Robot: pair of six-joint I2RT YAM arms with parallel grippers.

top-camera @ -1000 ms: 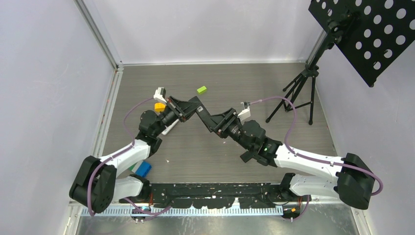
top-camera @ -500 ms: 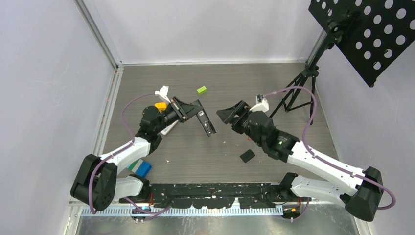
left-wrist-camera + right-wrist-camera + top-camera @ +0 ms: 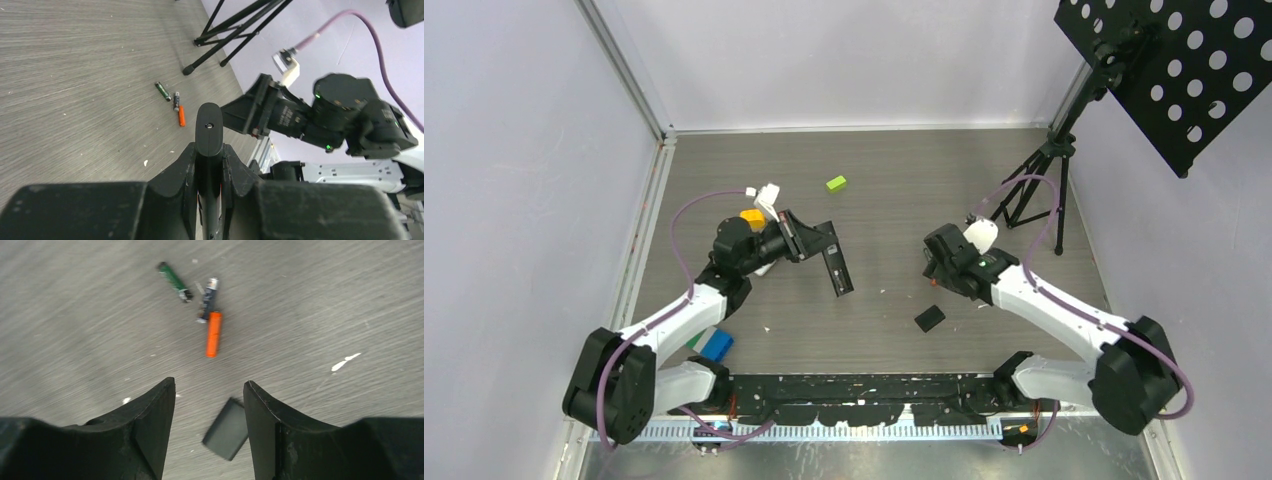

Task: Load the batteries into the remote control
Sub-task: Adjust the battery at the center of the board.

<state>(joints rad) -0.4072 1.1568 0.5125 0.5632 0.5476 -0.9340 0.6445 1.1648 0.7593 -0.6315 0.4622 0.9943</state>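
Gaping right jaws, batteries (image 3: 213, 334) clear ahead

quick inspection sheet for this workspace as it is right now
surface: grey wood-grain table, a few white flecks
job's things: three batteries loose on the table, one green, one dark, one orange; black remote held in the left gripper
clutter: black flat piece, green block, orange piece, blue block
grippers: left shut on the remote; right gripper open, holding nothing, over the table near the batteries
cables: purple cable looped along each arm, no snag seen
surroundings: tripod, perforated black board, pale walls
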